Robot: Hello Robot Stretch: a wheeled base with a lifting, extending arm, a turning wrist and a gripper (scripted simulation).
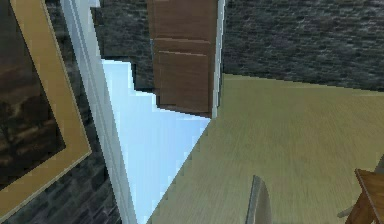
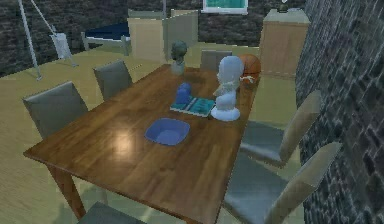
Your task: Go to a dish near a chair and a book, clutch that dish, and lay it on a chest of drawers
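A blue dish (image 2: 167, 131) lies near the middle of the long wooden dining table (image 2: 110, 145) in the arm side view. Just beyond it lies a teal book (image 2: 194, 105), and beside the book stands a white bust (image 2: 227, 88). Grey chairs ring the table: two on the left (image 2: 55, 105) (image 2: 112, 77) and two on the right (image 2: 275, 140) (image 2: 272, 188). A light wooden cabinet (image 2: 283, 45) stands against the far wall at the back right.
A potted plant (image 2: 179, 55) and an orange round thing (image 2: 250, 67) stand at the table's far end. Behind are another cabinet (image 2: 147, 37) and a bed (image 2: 105, 36). The forward view has a framed picture (image 1: 30, 100), a white door frame (image 1: 100, 110), a brown door (image 1: 185, 55) and bare wood floor (image 1: 290, 140).
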